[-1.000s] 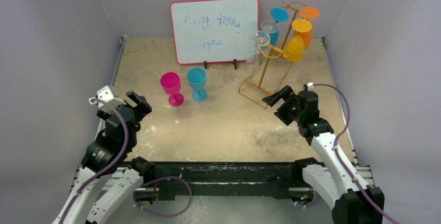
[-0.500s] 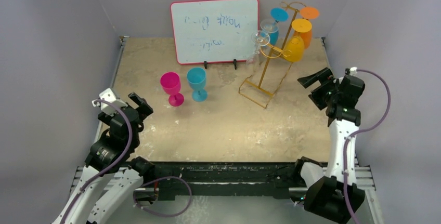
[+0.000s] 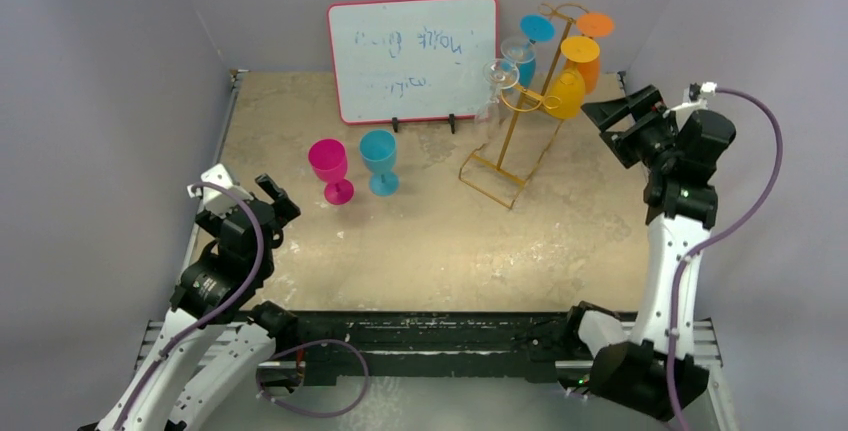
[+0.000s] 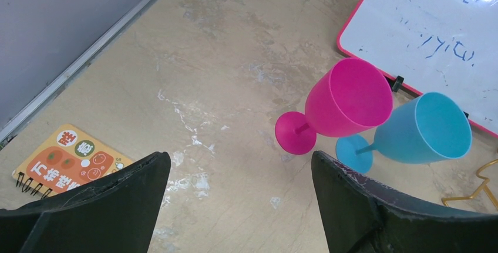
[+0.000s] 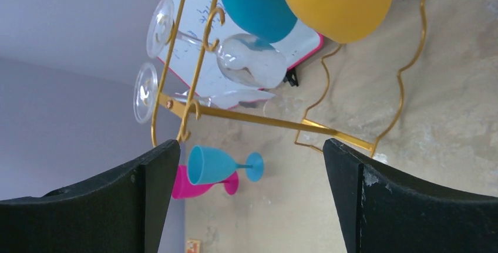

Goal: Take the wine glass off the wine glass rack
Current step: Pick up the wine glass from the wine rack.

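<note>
Beige stone-look table (image 3: 420, 251), grey walls all round. A red-framed whiteboard (image 3: 413, 56) stands at the far edge, centre. The gold wine glass rack (image 3: 515, 121) stands upright just right of the whiteboard, on the far right part of the table.

Hanging on the rack, bowls down:
- two clear wine glasses (image 3: 501, 73) on the left hooks
- hanging blue glass (image 3: 531, 36) higher up
- orange glass (image 3: 582, 59) and yellow glass (image 3: 567, 94) on the right side

No glass is off its hook.

The pink glass (image 3: 330, 169) and the standing blue glass (image 3: 379, 159) are upright on the table, just beside each other, left of centre and nearer than the whiteboard.

The right gripper (image 3: 612, 121) is raised to the right of the rack, near the yellow glass but apart from it. Its jaws are wide with nothing between them, and its wrist view looks onto the hanging glasses.

The left gripper (image 3: 275, 199) is raised at the near left, jaws wide and empty. It points toward the pink glass, well apart from it. An orange spiral notebook (image 4: 64, 162) lies flat near the table's left edge.
</note>
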You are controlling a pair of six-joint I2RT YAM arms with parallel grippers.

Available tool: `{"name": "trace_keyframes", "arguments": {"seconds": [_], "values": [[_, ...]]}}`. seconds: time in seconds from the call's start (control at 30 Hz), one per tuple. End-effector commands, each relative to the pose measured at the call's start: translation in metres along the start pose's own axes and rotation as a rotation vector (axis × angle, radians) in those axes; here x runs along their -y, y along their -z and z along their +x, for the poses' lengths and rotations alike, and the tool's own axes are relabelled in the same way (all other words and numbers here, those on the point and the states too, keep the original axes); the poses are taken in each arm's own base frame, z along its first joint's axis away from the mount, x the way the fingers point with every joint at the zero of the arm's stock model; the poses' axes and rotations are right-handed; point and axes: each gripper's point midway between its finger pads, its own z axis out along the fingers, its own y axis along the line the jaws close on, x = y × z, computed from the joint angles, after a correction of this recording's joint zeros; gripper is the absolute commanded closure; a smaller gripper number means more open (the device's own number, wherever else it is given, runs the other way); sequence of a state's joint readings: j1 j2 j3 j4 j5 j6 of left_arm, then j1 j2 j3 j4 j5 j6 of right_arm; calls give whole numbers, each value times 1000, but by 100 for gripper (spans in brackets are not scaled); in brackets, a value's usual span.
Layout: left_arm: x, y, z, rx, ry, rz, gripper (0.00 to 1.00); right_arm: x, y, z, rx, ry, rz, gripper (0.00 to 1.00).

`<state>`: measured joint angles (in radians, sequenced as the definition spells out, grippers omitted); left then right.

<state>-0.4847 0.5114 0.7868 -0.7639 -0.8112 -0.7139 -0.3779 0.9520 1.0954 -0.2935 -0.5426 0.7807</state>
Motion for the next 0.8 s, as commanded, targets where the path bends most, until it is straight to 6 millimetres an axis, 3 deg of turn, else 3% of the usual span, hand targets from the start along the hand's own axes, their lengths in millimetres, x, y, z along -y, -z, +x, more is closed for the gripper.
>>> {"name": "trace_keyframes", "arguments": {"seconds": [0.0, 0.2, 0.33, 0.5, 0.63, 0.77], "values": [[4, -2, -4, 19, 9, 12, 10, -38, -15, -28, -15, -3, -132, 6], [2, -4, -3, 21, -1, -6, 9, -39, -37, -59, 33, -12, -105, 7], [1, -5, -1, 16, -8, -21, 9, -29, -55, -75, 69, -17, -71, 7], [-1, -7, 0, 14, -14, -37, 9, -27, -83, -89, 35, -28, -86, 7], [0, -9, 3, 4, -26, -42, 9, -25, -105, -88, -18, -25, -111, 9], [2, -12, 6, -10, -44, -46, 9, -17, -107, -105, 75, -34, -58, 13]]}}
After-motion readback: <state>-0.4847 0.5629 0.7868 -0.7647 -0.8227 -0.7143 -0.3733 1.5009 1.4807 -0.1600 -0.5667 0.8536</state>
